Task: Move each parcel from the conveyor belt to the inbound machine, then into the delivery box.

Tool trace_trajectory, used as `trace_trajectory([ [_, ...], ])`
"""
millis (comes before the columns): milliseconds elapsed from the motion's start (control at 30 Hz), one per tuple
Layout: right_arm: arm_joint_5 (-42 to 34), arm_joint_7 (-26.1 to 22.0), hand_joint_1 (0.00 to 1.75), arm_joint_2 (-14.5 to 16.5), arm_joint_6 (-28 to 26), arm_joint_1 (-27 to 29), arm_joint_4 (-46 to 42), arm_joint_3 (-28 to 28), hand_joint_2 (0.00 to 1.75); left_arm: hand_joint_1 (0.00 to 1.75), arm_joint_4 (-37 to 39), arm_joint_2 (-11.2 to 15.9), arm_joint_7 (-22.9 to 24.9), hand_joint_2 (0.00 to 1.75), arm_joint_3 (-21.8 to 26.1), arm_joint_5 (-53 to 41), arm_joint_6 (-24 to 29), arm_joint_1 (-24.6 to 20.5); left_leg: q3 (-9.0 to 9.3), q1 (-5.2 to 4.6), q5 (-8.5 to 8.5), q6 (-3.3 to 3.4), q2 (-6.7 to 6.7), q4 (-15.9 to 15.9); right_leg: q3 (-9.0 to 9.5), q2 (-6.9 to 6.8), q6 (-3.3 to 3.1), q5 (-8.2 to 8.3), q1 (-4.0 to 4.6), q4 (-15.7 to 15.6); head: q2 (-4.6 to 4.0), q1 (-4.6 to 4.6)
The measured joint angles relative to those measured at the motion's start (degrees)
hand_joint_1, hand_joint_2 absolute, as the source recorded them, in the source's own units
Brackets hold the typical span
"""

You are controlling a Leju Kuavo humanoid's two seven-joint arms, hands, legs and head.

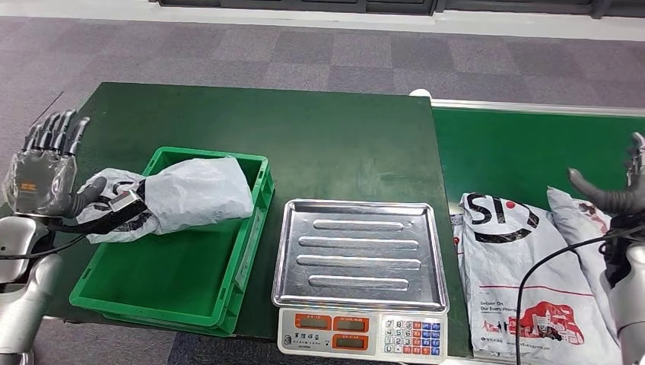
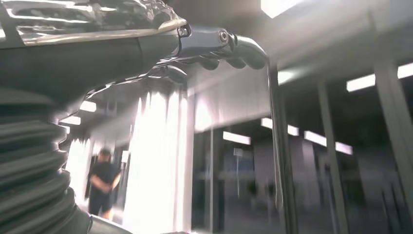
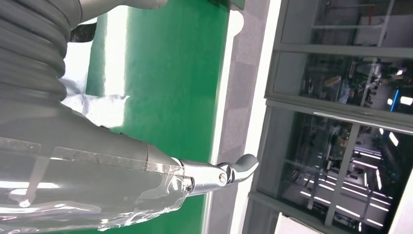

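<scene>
A white plastic parcel [image 1: 171, 196] lies across the left rim of the green delivery box [image 1: 182, 293], partly inside it. My left hand [image 1: 44, 171] is raised just left of that parcel with its fingers spread, holding nothing; its fingers [image 2: 229, 48] point up toward the ceiling. Two white parcels with red print [image 1: 525, 281] lie on the green conveyor belt [image 1: 532, 141] at the right. My right hand [image 1: 620, 199] hovers above them, fingers apart and empty. The inbound machine, a scale with a bare steel tray [image 1: 357, 255], stands between the box and the belt.
The box and scale stand on a dark green table [image 1: 304, 129]. Grey carpet floor [image 1: 304, 53] lies beyond it. A black cable [image 1: 548, 262] runs over the nearest belt parcel. A person [image 2: 103, 187] stands far off in the left wrist view.
</scene>
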Motion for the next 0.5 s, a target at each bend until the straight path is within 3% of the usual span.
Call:
trace_trajectory([
  [300,0.1,0.0,0.00,0.9,-1.0,0.9,0.0,0.0,1.75,0.00,-3.4,0.8,0.2,1.75,0.9,-1.4,2.1,-2.2,0.00,0.01,0.00,0.00,0.01,0.0,0.00,0.01,0.00,0.00,-0.01,0.0,0.00,0.00],
  [500,1.2,-0.1,0.00,2.0,-1.4,0.4,0.0,0.0,1.75,0.00,-5.7,0.6,-2.6,1.75,1.1,0.7,2.2,-4.8,0.01,0.00,0.00,0.00,0.01,0.0,-0.01,0.01,0.00,0.00,-0.02,0.0,0.00,0.00],
])
